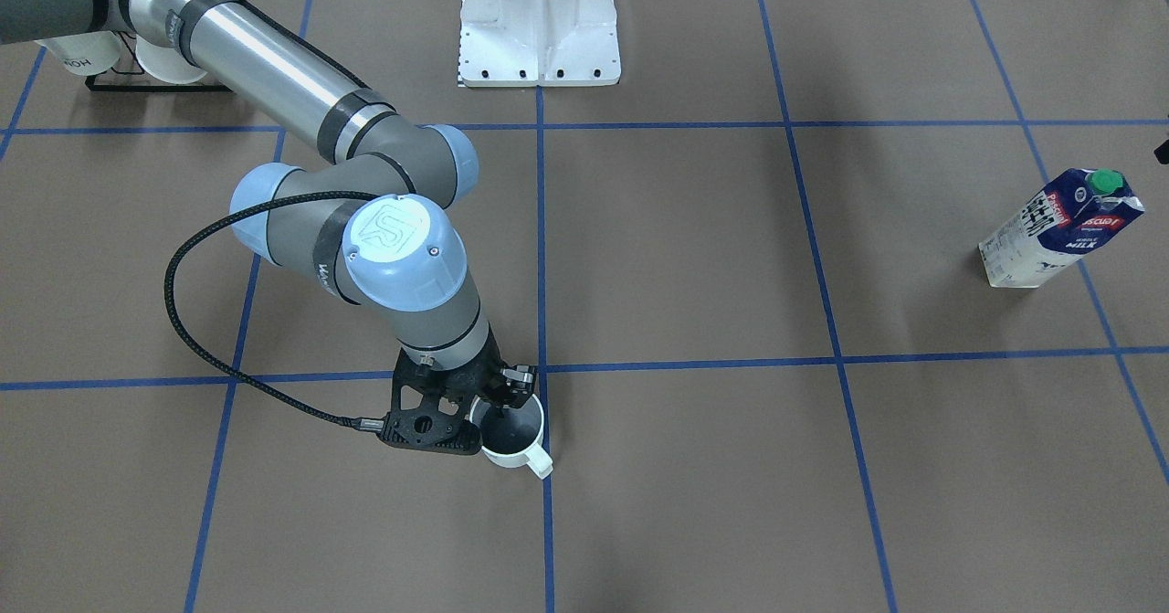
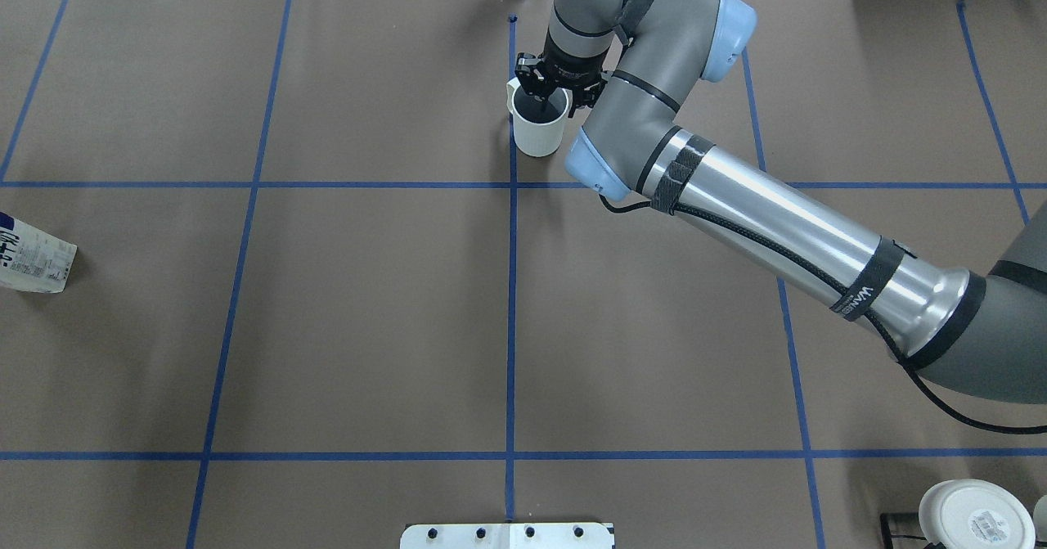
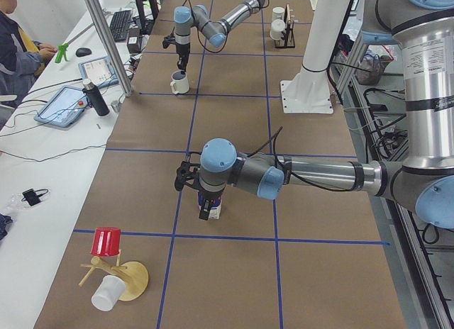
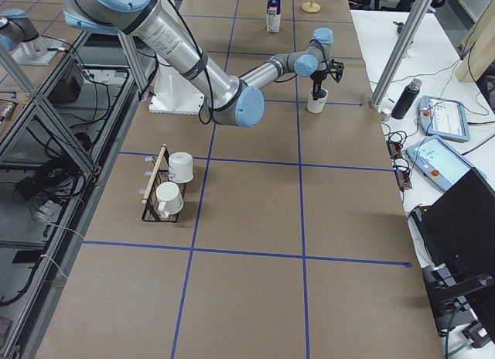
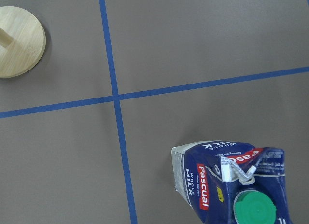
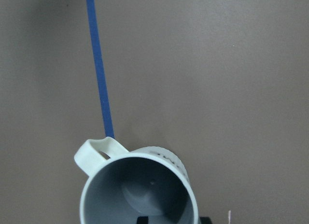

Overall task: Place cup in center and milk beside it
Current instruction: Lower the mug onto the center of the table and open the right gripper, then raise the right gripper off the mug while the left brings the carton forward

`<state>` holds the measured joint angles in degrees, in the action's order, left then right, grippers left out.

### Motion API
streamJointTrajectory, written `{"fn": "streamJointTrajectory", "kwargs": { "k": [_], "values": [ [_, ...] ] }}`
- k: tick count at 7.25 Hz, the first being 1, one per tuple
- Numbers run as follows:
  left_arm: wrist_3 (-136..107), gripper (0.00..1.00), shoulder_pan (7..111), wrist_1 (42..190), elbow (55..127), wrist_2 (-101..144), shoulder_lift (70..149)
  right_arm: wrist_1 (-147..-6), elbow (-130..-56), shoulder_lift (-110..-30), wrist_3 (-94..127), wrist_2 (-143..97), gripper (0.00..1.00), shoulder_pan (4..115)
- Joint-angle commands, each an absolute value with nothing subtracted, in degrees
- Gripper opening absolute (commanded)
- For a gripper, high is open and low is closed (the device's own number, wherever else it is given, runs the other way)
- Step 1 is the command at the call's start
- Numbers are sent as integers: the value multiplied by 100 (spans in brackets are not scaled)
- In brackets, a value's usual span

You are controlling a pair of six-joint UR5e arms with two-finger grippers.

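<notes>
The right pincer (image 1: 500,405) is letting go of the rim of the white mug (image 1: 516,437), one finger inside it, just beside the blue tape crossing (image 1: 541,368) on the table (image 1: 694,257). The milk carton (image 1: 1059,229) stands upright well apart, below the left pincer (image 3: 209,210). Whether that one is spread, I cannot tell.

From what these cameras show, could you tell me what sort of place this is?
Most likely a robotics lab workcell: a left arm and a right arm work over a table gridded in blue tape, with an operator and control tablets alongside.
</notes>
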<state>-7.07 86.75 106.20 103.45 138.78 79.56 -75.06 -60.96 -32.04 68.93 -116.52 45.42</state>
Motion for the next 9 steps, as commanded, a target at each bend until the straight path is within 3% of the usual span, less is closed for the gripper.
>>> {"fn": "streamJointTrajectory", "kwargs": {
  "k": [1, 4, 9],
  "values": [
    [-929, 98, 8657, 10626, 10353, 13887, 8006, -7576, -6300, -3076, 6978, -11959, 100, 4788],
    [-3168, 98, 7842, 10661, 10826, 13668, 8323, -7831, -8135, -4670, 6690, -13262, 100, 5957],
    [-3111, 98, 7251, 10714, 10522, 12762, 8226, -7717, -8156, -5115, 6346, -13166, 100, 5924]
  ]
}}
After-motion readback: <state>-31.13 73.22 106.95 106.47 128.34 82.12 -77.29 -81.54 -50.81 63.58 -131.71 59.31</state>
